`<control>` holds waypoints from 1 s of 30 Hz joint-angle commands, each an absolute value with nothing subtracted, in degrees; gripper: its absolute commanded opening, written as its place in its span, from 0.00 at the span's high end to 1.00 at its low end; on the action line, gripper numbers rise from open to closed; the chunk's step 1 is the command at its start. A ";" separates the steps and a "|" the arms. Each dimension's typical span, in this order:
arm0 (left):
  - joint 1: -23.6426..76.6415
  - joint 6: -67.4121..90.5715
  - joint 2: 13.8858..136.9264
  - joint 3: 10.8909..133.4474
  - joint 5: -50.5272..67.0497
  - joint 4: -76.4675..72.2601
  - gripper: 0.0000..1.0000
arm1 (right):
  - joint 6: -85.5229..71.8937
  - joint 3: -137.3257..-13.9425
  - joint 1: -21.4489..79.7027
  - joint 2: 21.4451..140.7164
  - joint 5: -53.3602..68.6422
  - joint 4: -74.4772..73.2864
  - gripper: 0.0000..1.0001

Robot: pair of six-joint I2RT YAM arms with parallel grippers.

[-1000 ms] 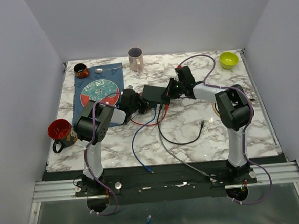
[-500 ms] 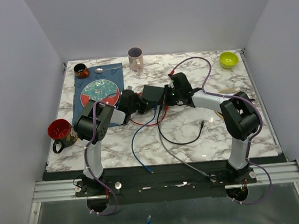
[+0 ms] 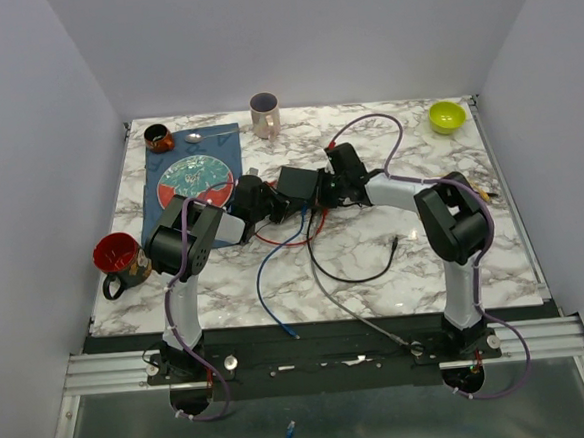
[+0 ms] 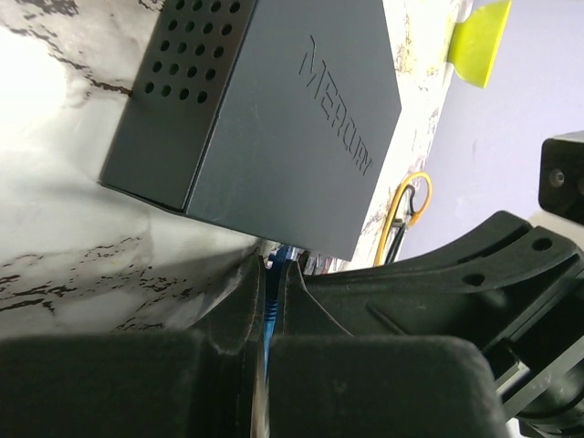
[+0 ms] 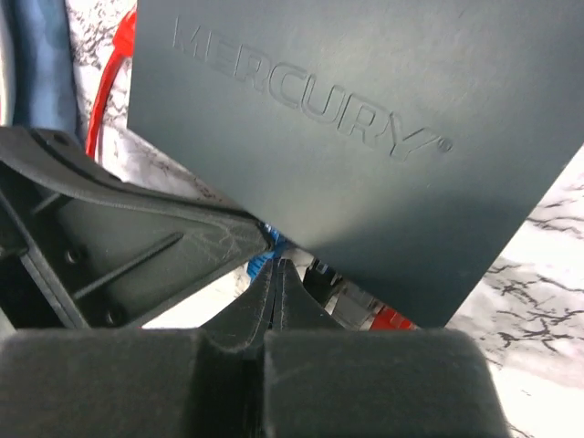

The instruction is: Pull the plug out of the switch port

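**Top external view**
- The switch (image 3: 298, 182) lies flat near the middle of the table (image 3: 404, 236), a little toward the far edge.
- The left gripper (image 3: 277, 206) and the right gripper meet near the middle of the switch's near edge. Both are right against it.
- The jaws are too small to read from this view.
- A red cable (image 3: 285, 238), a blue cable (image 3: 260, 276) and a black cable (image 3: 361, 278) leave the switch's near edge and trail toward the table's near edge.
- A pink mug (image 3: 264, 114) stands at the far edge.
- A green bowl (image 3: 446, 116) is in the far right corner.
- A red mug (image 3: 116, 255) stands at the left edge.
- A plate (image 3: 195, 179) rests on a blue mat (image 3: 161, 213) toward the far left corner.

**Left wrist view**
- The switch fills the upper frame, with embossed lettering on its top face and a perforated side wall.
- The left gripper's fingers are pressed almost together just under the socket edge, with a thin strip of the blue cable pinched between them.
- The blue plug (image 4: 285, 252) shows at the socket edge, still in its port.
- The right gripper's black finger crosses the right side of the frame.
- A yellow wire loop (image 4: 408, 205) lies on the table beyond.

**Right wrist view**
- The switch fills the top of the frame, lettering up.
- The right gripper's tips meet with no gap and nothing between them, just below the socket edge and just beside the blue plug.
- A red plug (image 5: 392, 319) sits further along the same edge.
- The left gripper's finger is on the left.
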State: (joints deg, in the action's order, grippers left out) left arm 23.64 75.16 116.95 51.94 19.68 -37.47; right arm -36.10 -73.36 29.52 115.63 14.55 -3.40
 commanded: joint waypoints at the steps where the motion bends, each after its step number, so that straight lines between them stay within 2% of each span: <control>1: 22.94 74.71 118.39 50.28 18.90 -35.59 1.00 | -36.30 -76.11 29.36 117.68 11.78 -5.62 0.99; 24: 22.94 71.98 113.91 44.21 21.27 -34.63 1.00 | -36.65 -79.01 29.18 119.62 9.93 -6.59 0.99; 30: 22.50 69.88 108.64 42.01 19.95 -32.96 1.00 | -36.21 -77.79 29.18 116.03 10.02 -6.07 0.99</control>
State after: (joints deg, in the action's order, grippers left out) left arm 23.22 73.45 112.42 44.34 20.80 -38.85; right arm -36.62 -77.60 29.61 118.19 12.64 -6.55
